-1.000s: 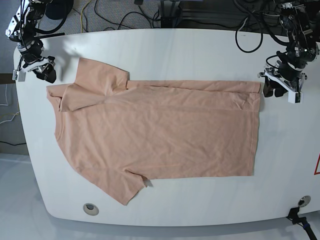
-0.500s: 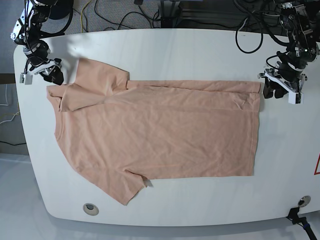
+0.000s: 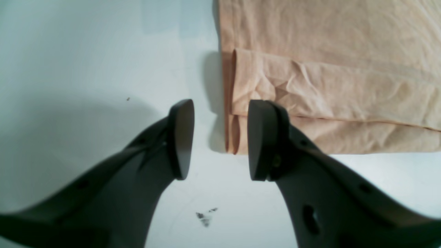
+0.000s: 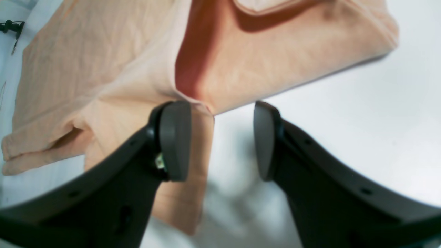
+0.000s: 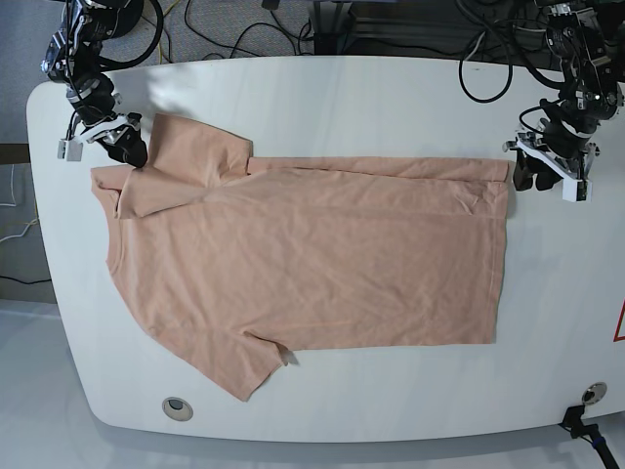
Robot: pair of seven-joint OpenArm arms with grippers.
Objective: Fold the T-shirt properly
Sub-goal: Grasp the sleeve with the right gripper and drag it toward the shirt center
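The peach T-shirt [image 5: 312,264] lies spread flat on the white table [image 5: 391,98], collar end to the left, hem to the right. Its far edge is folded over in a narrow strip, and the far sleeve lies out beyond that edge. My left gripper [image 5: 527,177] stands open at the hem's far corner. In the left wrist view the doubled corner of the T-shirt [image 3: 327,69] lies just ahead of the open left gripper [image 3: 220,141]. My right gripper [image 5: 132,153] is open at the far sleeve. There the T-shirt [image 4: 275,69] edge reaches the gap of the right gripper [image 4: 218,141].
Cables [image 5: 244,29] run behind the table's far edge. A round hole [image 5: 177,407] sits near the front left rim. A small clamp [image 5: 586,396] is at the front right corner. Dark specks [image 3: 205,218] mark the table by the left gripper.
My right gripper has moved rightward, from the table's left rim up to the far sleeve. The left arm and the shirt have stayed still.
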